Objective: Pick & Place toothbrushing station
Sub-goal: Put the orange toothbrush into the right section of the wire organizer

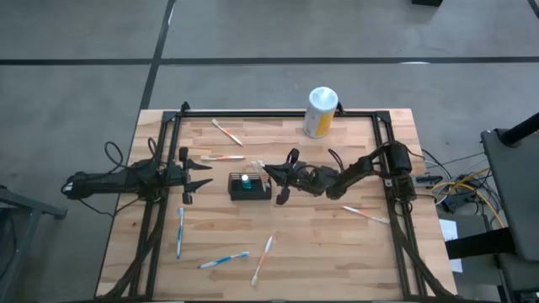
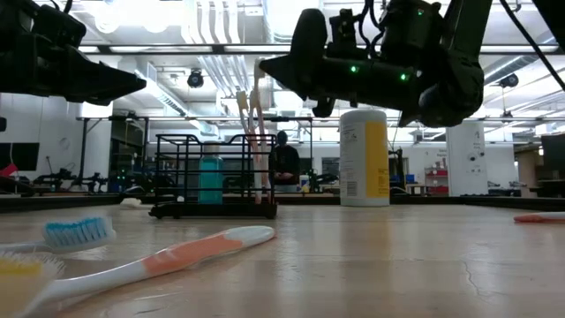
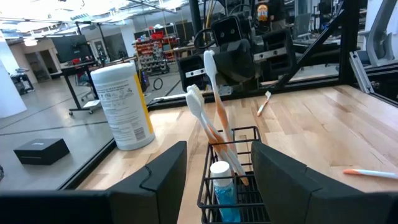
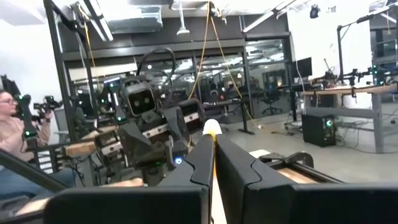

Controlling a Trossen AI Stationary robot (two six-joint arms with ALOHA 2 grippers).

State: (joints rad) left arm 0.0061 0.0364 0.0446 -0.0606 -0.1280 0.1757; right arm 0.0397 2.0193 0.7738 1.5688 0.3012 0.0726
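Observation:
The black wire-mesh basket [image 1: 250,186] stands mid-table with a teal tube [image 3: 222,186] in it. A white toothbrush [image 3: 198,109] leans in it, its lower end inside. A second, orange-and-white toothbrush [image 3: 214,93] stands taller beside it. My right gripper [image 1: 271,174] reaches from the right over the basket's right end and is shut on that taller brush. It also shows in the low view [image 2: 267,64]. My left gripper [image 1: 209,173] hovers open just left of the basket, touching nothing. In its wrist view [image 3: 214,180] the fingers frame the basket's near end. My right gripper pinches the orange-and-white toothbrush between its two fingers on the handle just below the head [image 4: 212,155]. The head [image 4: 212,127] sticks up above the fingertips. The fingers come level from the table's right, across the brush. The brush stands near upright, its lower end [image 3: 236,165] in the basket.
A white canister with a yellow label [image 1: 321,111] stands at the far edge. Loose toothbrushes lie at the far left [image 1: 227,132], near left [image 1: 179,231], near middle [image 1: 264,257] and right [image 1: 366,215]. Black frame rails [image 1: 387,151] border the table. A person [image 4: 12,137] sits beyond.

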